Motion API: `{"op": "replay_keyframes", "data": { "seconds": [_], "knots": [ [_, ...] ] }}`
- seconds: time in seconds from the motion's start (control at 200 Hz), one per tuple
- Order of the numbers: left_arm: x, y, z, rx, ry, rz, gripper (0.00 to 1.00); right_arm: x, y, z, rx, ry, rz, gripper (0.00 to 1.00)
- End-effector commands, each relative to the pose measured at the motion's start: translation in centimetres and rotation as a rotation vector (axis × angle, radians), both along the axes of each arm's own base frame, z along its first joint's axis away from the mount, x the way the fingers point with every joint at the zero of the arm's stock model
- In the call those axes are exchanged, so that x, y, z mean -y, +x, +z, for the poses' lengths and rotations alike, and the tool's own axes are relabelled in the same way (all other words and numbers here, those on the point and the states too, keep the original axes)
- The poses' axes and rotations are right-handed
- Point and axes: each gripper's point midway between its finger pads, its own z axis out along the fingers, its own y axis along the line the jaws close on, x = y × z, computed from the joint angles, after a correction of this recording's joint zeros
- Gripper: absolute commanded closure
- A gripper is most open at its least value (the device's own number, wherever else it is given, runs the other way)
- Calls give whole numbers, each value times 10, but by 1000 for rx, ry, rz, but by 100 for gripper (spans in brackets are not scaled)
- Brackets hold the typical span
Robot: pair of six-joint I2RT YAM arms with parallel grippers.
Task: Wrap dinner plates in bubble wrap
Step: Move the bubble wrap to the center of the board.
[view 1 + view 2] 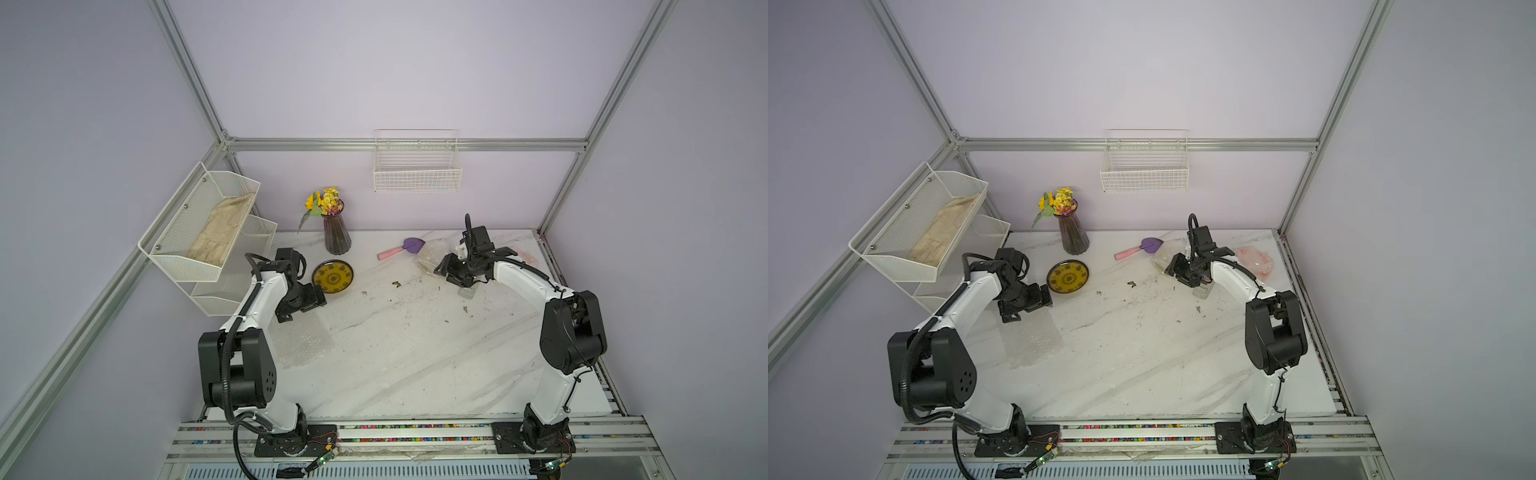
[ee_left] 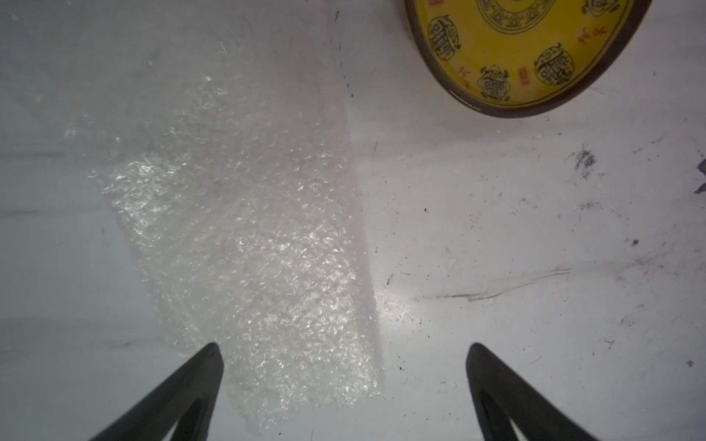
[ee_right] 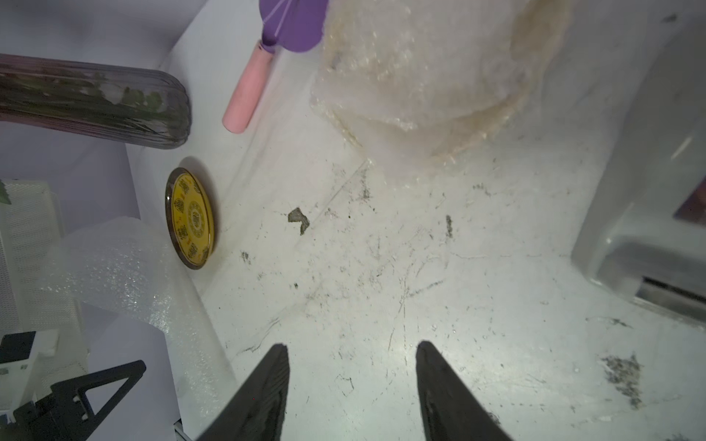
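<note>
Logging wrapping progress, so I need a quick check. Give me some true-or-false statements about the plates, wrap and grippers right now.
1. The yellow plate lies unwrapped on the table. True.
2. The left gripper is clamped on the flat bubble wrap sheet. False: its jaws stand open and empty; the sheet lies on the table.
3. The right gripper is open, holding nothing. True.
4. The beige cloth lies on the table. False: it sits in the mesh rack.

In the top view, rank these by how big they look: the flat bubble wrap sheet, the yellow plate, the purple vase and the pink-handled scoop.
In a top view, largest to smallest:
1. flat bubble wrap sheet
2. yellow plate and purple vase: too alike to rank
3. pink-handled scoop
</note>
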Motion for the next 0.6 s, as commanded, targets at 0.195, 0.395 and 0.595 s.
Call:
{"op": "replay_keyframes", "data": {
  "seconds": [0.195,0.395,0.595],
  "knots": [
    [-14,-4,-4,-13,45,0,6,-185,-91,-33,-31,196,299,44],
    [-18,-19,-4,-16,41,24,6,-294,-158,-60,-36,250,478,42],
    [-15,-23,4,10,15,26,6,-348,-182,-93,-61,227,544,41]
  ]
}}
